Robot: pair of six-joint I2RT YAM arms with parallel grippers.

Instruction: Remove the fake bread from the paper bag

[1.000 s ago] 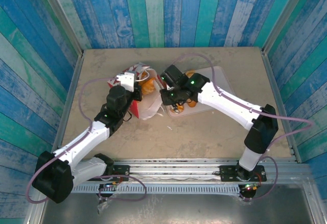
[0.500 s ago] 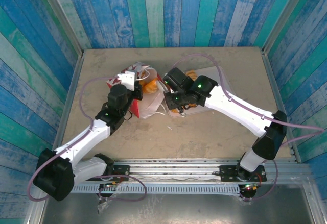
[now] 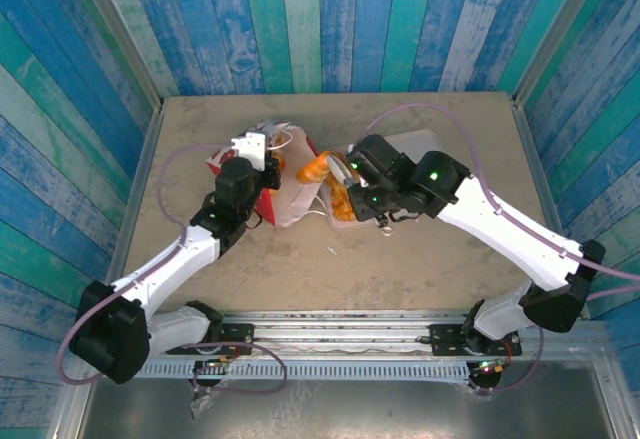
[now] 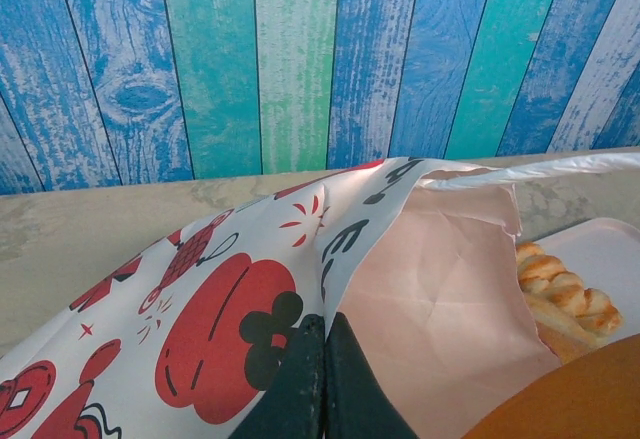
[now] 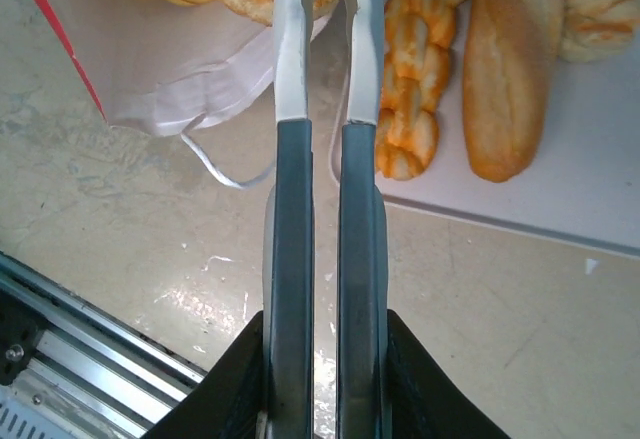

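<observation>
The counter is a beige, mottled slab with pale scuffs. The paper bag lies on its side left of the middle, its mouth turned to the right, and a white cord handle trails from it onto the bare surface. A pale tray rests flat just beside the mouth. A small white scrap lies near the bag, toward the near edge.

the paper bag, white with red sides and red prints, lies on its side in the desk's left half, mouth open rightward. one golden piece of fake bread is at that mouth. a braided roll and an oblong loaf lie side by side on the pale tray.
</observation>
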